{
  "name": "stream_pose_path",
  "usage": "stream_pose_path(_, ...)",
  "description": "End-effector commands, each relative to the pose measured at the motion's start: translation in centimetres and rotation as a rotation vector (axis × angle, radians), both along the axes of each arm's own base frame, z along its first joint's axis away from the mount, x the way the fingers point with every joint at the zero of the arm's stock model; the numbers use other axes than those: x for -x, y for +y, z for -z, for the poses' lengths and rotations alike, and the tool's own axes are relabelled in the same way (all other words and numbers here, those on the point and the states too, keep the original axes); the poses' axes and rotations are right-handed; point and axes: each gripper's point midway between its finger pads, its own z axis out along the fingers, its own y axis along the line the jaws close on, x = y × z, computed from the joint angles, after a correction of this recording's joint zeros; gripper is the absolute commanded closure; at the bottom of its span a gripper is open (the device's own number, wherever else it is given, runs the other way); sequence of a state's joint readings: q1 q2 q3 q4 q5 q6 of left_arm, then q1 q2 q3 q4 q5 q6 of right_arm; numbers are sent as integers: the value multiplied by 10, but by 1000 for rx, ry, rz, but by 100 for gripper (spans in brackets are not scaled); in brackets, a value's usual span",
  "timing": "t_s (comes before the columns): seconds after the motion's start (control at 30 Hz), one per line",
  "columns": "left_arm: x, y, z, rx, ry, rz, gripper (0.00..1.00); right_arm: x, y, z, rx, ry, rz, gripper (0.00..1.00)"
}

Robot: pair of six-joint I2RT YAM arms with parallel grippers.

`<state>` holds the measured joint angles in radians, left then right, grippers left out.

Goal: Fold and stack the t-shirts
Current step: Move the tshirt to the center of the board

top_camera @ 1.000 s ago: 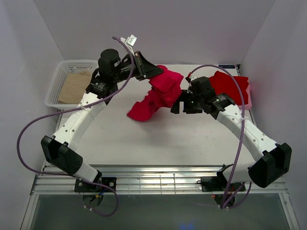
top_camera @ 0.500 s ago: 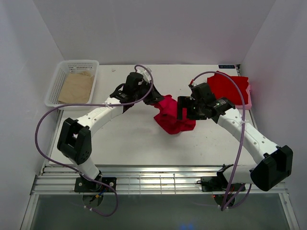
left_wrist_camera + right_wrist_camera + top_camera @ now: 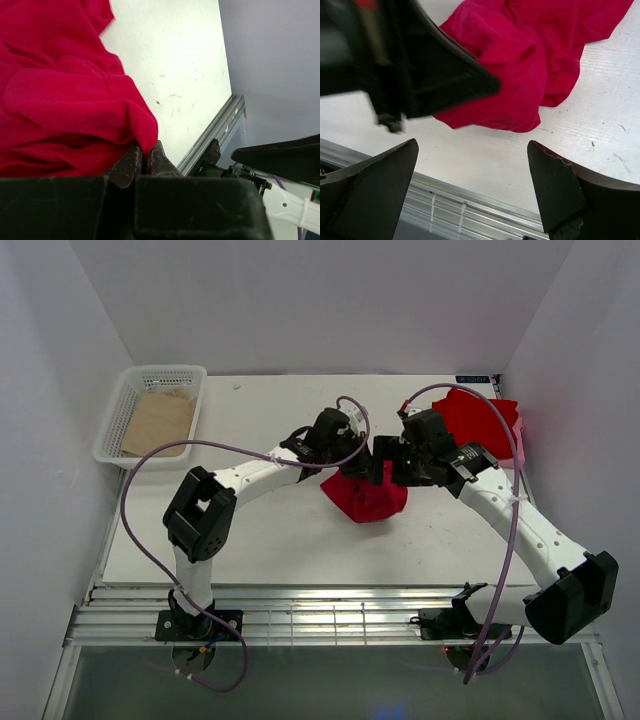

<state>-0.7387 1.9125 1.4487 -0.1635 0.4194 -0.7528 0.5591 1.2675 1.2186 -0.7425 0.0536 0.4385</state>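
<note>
White table [image 3: 260, 530], a crumpled red t-shirt [image 3: 365, 500] at its middle, a white mesh basket [image 3: 112, 425] at its far-left corner

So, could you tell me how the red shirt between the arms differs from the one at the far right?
The middle shirt is bunched into a heap; the far-right shirt lies flatter. The left pincer pinches the middle shirt; nothing grips the far-right shirt. Both are bright red.
</note>
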Motion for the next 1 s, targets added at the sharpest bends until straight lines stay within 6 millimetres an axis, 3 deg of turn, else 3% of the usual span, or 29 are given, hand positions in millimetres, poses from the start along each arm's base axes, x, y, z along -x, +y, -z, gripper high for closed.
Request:
stream_pose_path(0.0,31,-34,-27,71,-30,109,100,-2,-1,-37,-36,-75,16,5)
stream_pose_path(0.1,51,-43,-10,66,0,175,72,3,-2,-43,-37,-62,18,5)
stream_pose_path(0.13,55,-42,-5,59,3,181,40,4,-1,-44,-42,-61,12,5)
stream_pose_path(0.2,53,-34,-13,49,-42,152,5,6,0,-36,-40,-47,3,6)
stream_pose_path(0.23,53,-27,-9,25,-54,132,2,8,1,-32,-40,-36,-6,7)
stream_pose_path(0.27,44,-17,-22,4,-127,82,2,7,3,-28,-43,-30,-10,10)
stream_pose_path(0.33,36,4,-28,-53,-167,18,2,9,5,-14,-39,0,-16,12)
stream_pose_path(0.37,29,14,-19,-102,-174,-22,2,9,7,-10,-41,7,-21,14)
stream_pose_path(0.4,12,33,-28,-151,-235,-130,2,8,10,-7,-47,9,-27,20)
stream_pose_path(0.47,-1,67,-17,-246,-252,-260,2,7,15,-2,-48,15,-34,24)
stream_pose_path(0.53,-19,97,-18,-306,-278,-366,6,11,29,0,-72,29,-87,27)
stream_pose_path(0.63,-32,117,-5,-393,-290,-406,7,13,39,13,-50,59,-123,28)
stream_pose_path(0.7,-38,120,4,-424,-275,-410,7,16,46,19,-47,79,-147,29)
stream_pose_path(0.73,-39,125,19,-471,-243,-427,8,17,51,21,-55,84,-161,29)
stream_pose_path(0.83,-41,136,36,-517,-180,-473,14,20,62,33,-50,103,-194,33)
stream_pose_path(0.97,-44,158,34,-514,-138,-600,22,17,71,53,-11,135,-213,42)
